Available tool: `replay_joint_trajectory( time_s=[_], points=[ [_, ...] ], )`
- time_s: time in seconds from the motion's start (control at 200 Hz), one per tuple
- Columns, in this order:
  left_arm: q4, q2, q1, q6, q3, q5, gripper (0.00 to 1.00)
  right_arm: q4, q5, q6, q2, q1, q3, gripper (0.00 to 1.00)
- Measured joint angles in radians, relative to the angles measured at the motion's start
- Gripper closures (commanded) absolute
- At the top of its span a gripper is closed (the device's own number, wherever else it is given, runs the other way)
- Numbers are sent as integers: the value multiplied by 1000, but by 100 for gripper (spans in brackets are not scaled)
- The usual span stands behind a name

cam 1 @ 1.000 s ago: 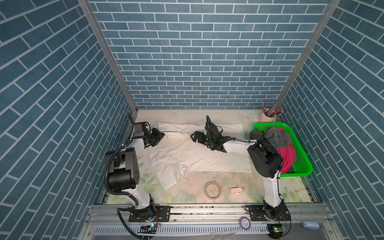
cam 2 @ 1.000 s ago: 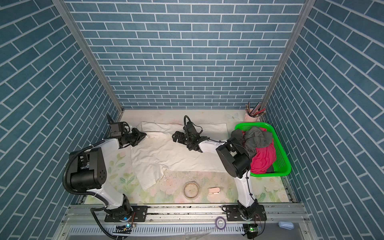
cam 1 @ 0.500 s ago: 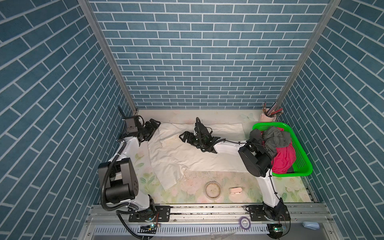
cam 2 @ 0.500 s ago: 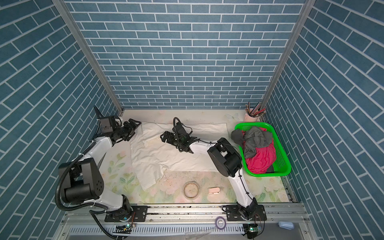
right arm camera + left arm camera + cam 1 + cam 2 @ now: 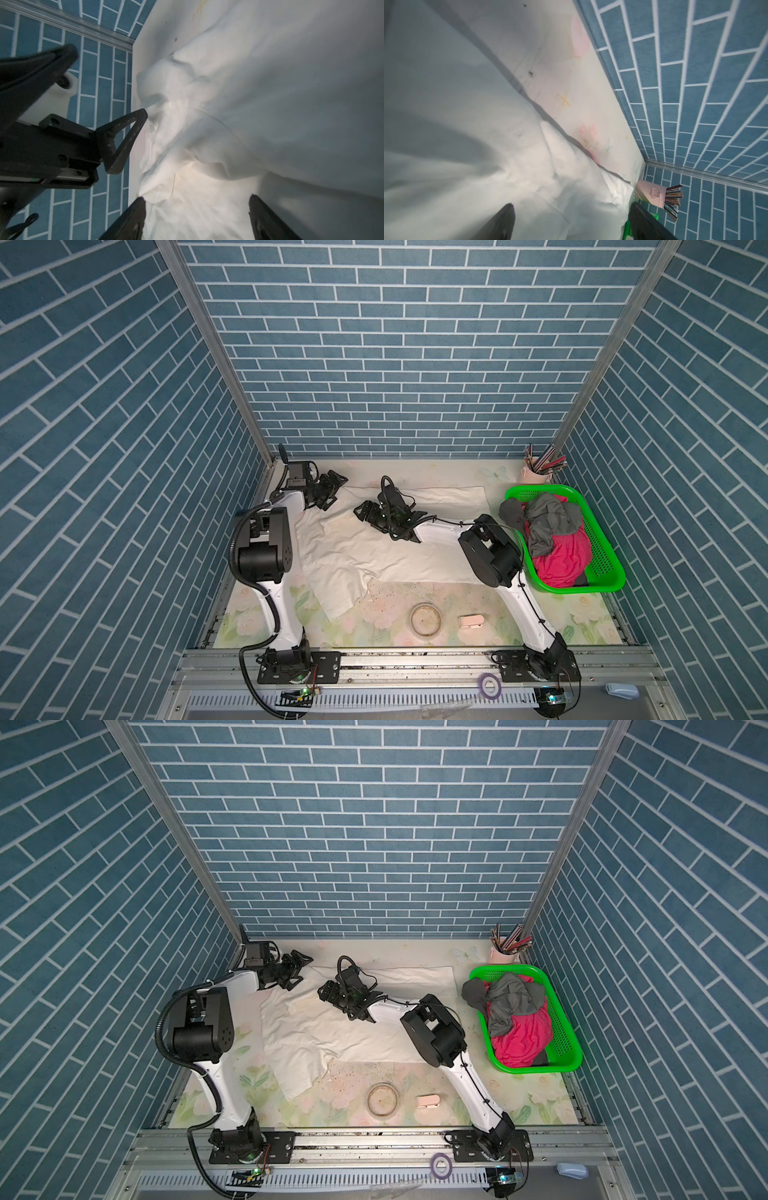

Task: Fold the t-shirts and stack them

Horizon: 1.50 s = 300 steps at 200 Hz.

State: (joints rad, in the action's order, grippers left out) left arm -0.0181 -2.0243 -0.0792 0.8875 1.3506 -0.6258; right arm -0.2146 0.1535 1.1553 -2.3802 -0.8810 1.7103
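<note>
Currently showing, in both top views, the cream t-shirt point(image 5: 374, 556) point(image 5: 316, 1027) lying spread on the table point(image 5: 361, 635), with the left gripper point(image 5: 334, 489) point(image 5: 299, 969) hanging wide-fingered at its far left corner and the right gripper point(image 5: 365, 516) point(image 5: 328, 994) hovering over its far middle, also spread. Showing too the grey t-shirt point(image 5: 548, 518) and magenta t-shirt point(image 5: 561, 560) heaped in the green basket point(image 5: 582, 593). Looking through the left wrist: fingers point(image 5: 506, 220) gaping, gripping nothing, cream cloth lying beneath. Looking through the right wrist: fingers point(image 5: 133, 218) standing apart over a bunched fold.

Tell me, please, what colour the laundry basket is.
Bright green; the basket shows best in a top view.
</note>
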Motion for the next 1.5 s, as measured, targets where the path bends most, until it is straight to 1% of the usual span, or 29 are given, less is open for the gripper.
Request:
replay_joint_trajectory(
  time_s=[0.245,0.37,0.49,0.575,0.705,0.78,0.86,1.02,1.11,1.26,1.415,1.5],
  points=[
    [8,-80,-43,-1,11,3,12,30,-14,20,-73,-8,117,32],
    [16,-97,-55,-6,31,-5,12,35,-27,40,-100,-11,142,42],
    [16,-98,-56,-14,31,-3,12,35,-51,67,-104,-12,143,53],
    [16,-98,-58,-20,31,-2,12,36,-68,82,-112,-12,146,58],
    [16,-99,-60,-23,31,-3,12,54,-95,105,-136,-14,190,77],
    [16,-99,-60,-24,31,-3,12,64,-113,119,-148,-15,211,90],
    [16,-99,-60,-27,31,-3,12,75,-128,122,-154,-15,222,100],
    [17,-104,-63,-31,34,-9,12,79,-144,114,-151,-16,214,100],
    [18,-108,-66,-32,38,-16,12,76,-146,91,-121,-17,156,100],
    [18,-112,-69,-38,42,-23,12,82,-137,11,-63,-17,94,100],
    [17,-112,-69,-44,42,-23,12,94,-102,-69,-10,-17,80,100],
    [17,-112,-69,-47,42,-23,12,91,-87,-95,40,-18,24,98]
  ],
)
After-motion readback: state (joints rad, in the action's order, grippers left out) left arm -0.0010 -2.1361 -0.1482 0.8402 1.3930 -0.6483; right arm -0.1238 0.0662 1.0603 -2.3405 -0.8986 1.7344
